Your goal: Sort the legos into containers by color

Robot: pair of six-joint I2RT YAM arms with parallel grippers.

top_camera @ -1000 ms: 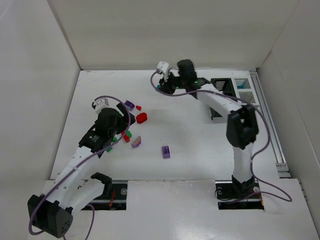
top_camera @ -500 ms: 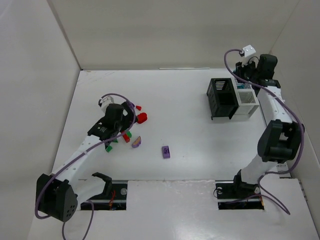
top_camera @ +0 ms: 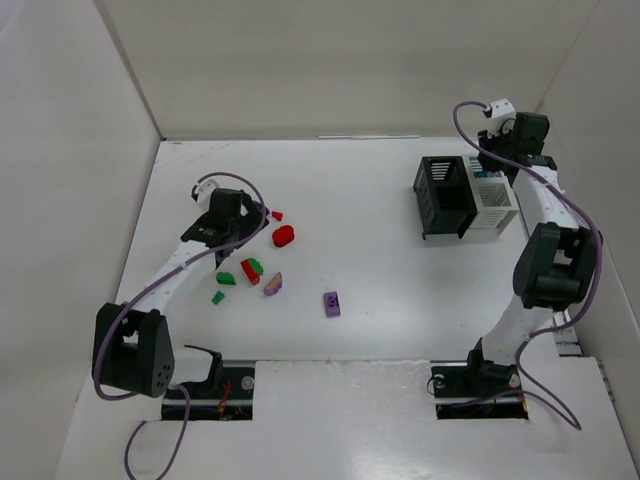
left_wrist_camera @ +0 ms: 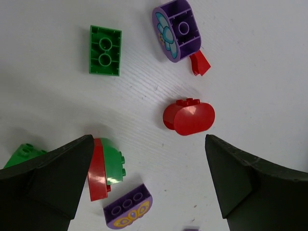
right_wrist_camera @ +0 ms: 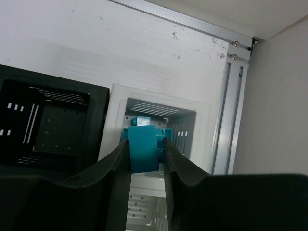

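Note:
Loose legos lie left of centre: a red rounded brick point(top_camera: 283, 235) point(left_wrist_camera: 189, 117), a green brick point(left_wrist_camera: 105, 50), a purple round brick point(left_wrist_camera: 175, 29), a red-and-green arched pair point(left_wrist_camera: 103, 166) point(top_camera: 251, 269) and a purple half-round brick point(left_wrist_camera: 128, 207). My left gripper point(top_camera: 240, 230) point(left_wrist_camera: 149, 138) hovers open above them, nothing between its fingers. At the back right my right gripper point(top_camera: 497, 160) point(right_wrist_camera: 146, 143) is shut on a teal brick point(right_wrist_camera: 143, 150), held over the white container point(right_wrist_camera: 159, 96) point(top_camera: 492, 195). More teal bricks point(right_wrist_camera: 142, 120) lie inside it. The black container point(top_camera: 445, 195) point(right_wrist_camera: 48, 86) adjoins it.
A lone purple brick point(top_camera: 332, 303) lies toward the table's middle and a small green brick point(top_camera: 218, 297) sits nearer the left arm. An aluminium rail point(right_wrist_camera: 226, 110) runs along the right edge beside the containers. White walls enclose the table.
My right arm has swung from the back middle of the table to the containers at the right, carrying the teal brick. My left arm has drawn back, uncovering the legos.

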